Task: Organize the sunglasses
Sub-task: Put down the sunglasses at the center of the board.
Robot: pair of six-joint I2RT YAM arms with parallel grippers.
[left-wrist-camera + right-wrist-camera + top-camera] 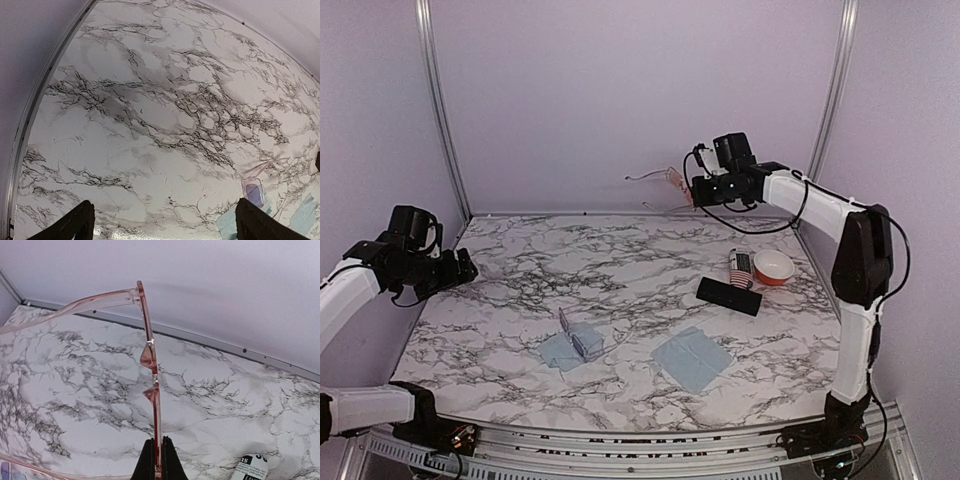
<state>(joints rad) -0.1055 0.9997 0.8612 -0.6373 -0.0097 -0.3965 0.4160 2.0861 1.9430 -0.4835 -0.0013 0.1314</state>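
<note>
The right claw [155,442] is pinched shut on one end of the pink sunglasses [150,355], high above the far edge of the bench [520,270]. Their front bar runs straight out from the fingertips, with the side arms unfolded to the left. The black case [728,295] lies below, towards the near side, on the right arm's side of the bench. The left claw [465,268] gapes wide and holds nothing. The lilac sunglasses [585,340] rest on a blue cloth [560,352], to its right and nearer the bench's front edge; the left arm looks closer to them
</note>
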